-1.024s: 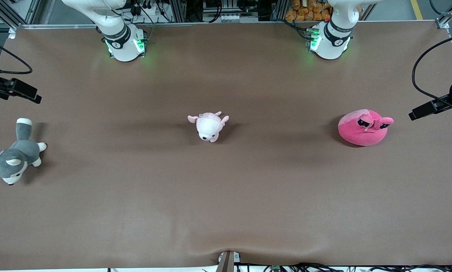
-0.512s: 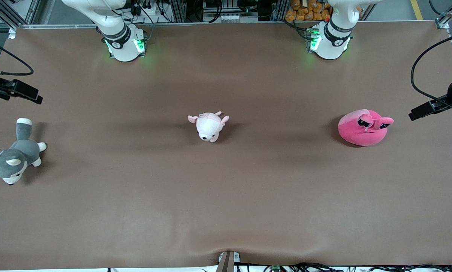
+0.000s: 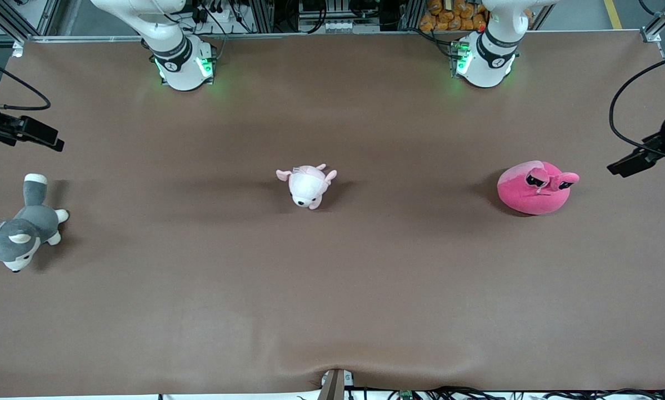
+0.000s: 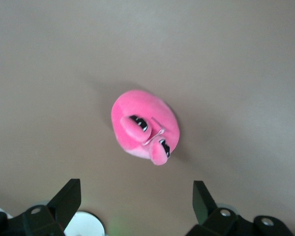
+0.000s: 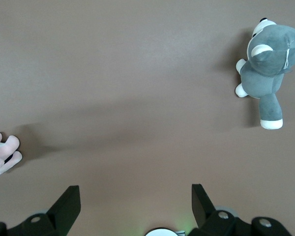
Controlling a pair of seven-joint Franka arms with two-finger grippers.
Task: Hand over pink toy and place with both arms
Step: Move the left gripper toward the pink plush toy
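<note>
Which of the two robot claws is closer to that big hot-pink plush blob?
The left one. The open left gripper hangs in the air near the pink toy, at the left arm's end of the table. The open right gripper is up near the grey dog, at the other end.

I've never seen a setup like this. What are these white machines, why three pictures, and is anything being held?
Two white robot arms stand at a brown table. One picture looks down from a high camera facing them; the other two come from cameras on each arm's wrist. Three plush toys lie apart on the table: the pink toy toward the left arm's end, a pale pink-and-white plush in the middle, and a grey-and-white dog toward the right arm's end. The left gripper hangs open over the pink toy; the right gripper is open too. Nothing is held.
</note>
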